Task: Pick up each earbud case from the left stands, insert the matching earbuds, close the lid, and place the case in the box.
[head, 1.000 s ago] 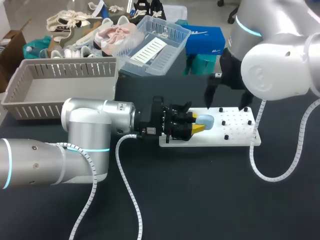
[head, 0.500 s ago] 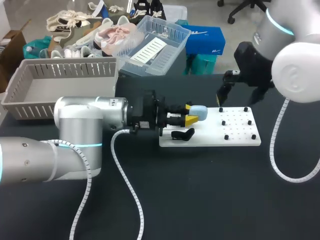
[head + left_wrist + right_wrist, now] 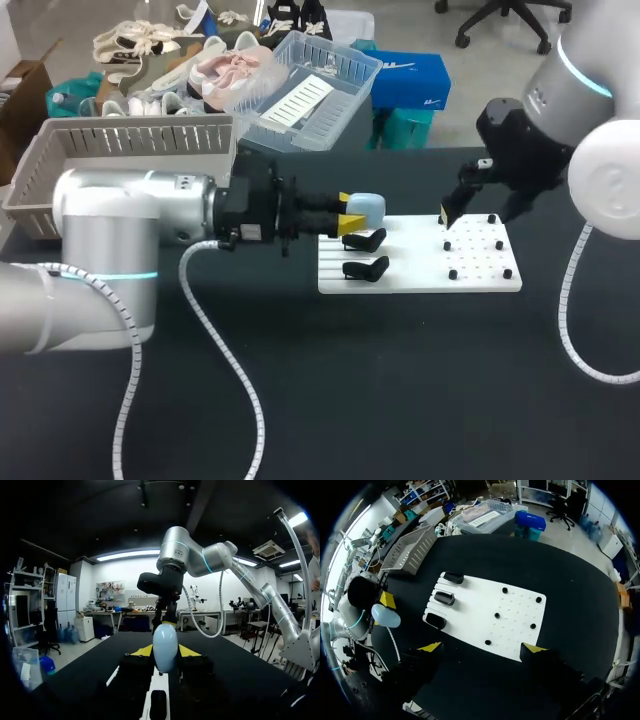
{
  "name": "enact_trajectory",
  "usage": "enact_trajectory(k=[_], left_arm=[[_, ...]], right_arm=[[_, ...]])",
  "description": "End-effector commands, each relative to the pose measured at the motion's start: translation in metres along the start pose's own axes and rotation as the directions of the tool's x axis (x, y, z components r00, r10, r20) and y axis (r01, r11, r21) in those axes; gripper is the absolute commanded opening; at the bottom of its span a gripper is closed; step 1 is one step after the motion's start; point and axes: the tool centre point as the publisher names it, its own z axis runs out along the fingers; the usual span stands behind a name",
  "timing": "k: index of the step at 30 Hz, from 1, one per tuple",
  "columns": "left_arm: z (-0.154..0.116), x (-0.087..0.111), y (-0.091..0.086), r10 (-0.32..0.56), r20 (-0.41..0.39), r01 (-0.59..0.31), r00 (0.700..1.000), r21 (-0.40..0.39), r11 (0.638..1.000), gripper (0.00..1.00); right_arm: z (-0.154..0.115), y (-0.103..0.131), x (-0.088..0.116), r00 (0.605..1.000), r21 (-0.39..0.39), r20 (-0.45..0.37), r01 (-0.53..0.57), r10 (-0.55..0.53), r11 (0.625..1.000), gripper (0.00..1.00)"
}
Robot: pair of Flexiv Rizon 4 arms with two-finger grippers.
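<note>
Sitting far left on the black bench (image 3: 400,380), the grey basket (image 3: 60,215) is apart from the white board (image 3: 420,272). The left gripper (image 3: 350,213) is clamped on the pale blue earbud case (image 3: 368,207) above the board's stands (image 3: 365,268). The right gripper (image 3: 482,648) hangs wide open, empty. That smooth, rounded case may slip from a shallow pinch.

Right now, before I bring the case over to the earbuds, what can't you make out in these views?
- Earbud case inside: cannot be seen; the lid is shut in the head and left wrist views.
- Small black pieces on the white board: too small in the head and right wrist views to tell earbuds from pegs.
- Box: its near side is covered by the left arm in the head view.
</note>
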Motion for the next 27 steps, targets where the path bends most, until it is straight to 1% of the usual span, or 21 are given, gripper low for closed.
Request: enact_trajectory(k=[1,3,7,10,15,17,20,21,26,27], left_arm=[[-0.024,-0.007,-0.01,-0.013,-0.051,0.008,0.999,-0.1,0.995,0.0],[-0.035,-0.007,-0.008,-0.036,-0.044,0.03,0.998,-0.131,0.991,0.0],[-0.061,-0.01,-0.005,-0.073,-0.077,0.057,0.994,-0.197,0.979,0.0],[-0.079,-0.015,-0.004,-0.09,-0.105,0.062,0.99,-0.241,0.968,0.0],[-0.112,-0.021,0.003,-0.133,-0.135,0.083,0.982,-0.324,0.943,0.0],[-0.124,-0.021,0.006,-0.159,-0.167,0.091,0.973,-0.358,0.929,0.0],[-0.14,-0.023,0.011,-0.194,-0.188,0.11,0.963,-0.384,0.917,0.0],[-0.145,-0.023,0.013,-0.207,-0.181,0.123,0.961,-0.389,0.913,0.0],[-0.162,-0.023,0.026,-0.25,-0.233,0.137,0.94,-0.414,0.9,0.0],[-0.167,-0.021,0.029,-0.259,-0.24,0.137,0.936,-0.429,0.893,0.0]], right_arm=[[-0.005,-0.014,0.002,0.999,-0.035,0.047,0.003,-0.001,0.999,1.0],[-0.006,-0.015,0.001,0.999,-0.037,0.052,0.009,-0.007,0.999,1.0],[-0.006,-0.016,0.0,0.995,-0.009,0.098,0.019,-0.018,1.0,1.0],[-0.006,-0.017,-0.001,0.993,-0.024,0.114,0.028,-0.025,0.999,1.0],[-0.006,-0.017,-0.001,0.993,-0.024,0.114,0.028,-0.025,0.999,1.0],[-0.006,-0.017,-0.001,0.993,-0.024,0.114,0.028,-0.025,0.999,1.0],[-0.006,-0.017,-0.001,0.993,-0.024,0.114,0.028,-0.025,0.999,1.0],[-0.006,-0.017,-0.001,0.993,-0.024,0.114,0.028,-0.025,0.999,1.0],[-0.006,-0.017,-0.001,0.993,-0.024,0.114,0.028,-0.025,0.999,1.0],[-0.006,-0.017,-0.001,0.993,-0.024,0.114,0.028,-0.025,0.999,1.0]])
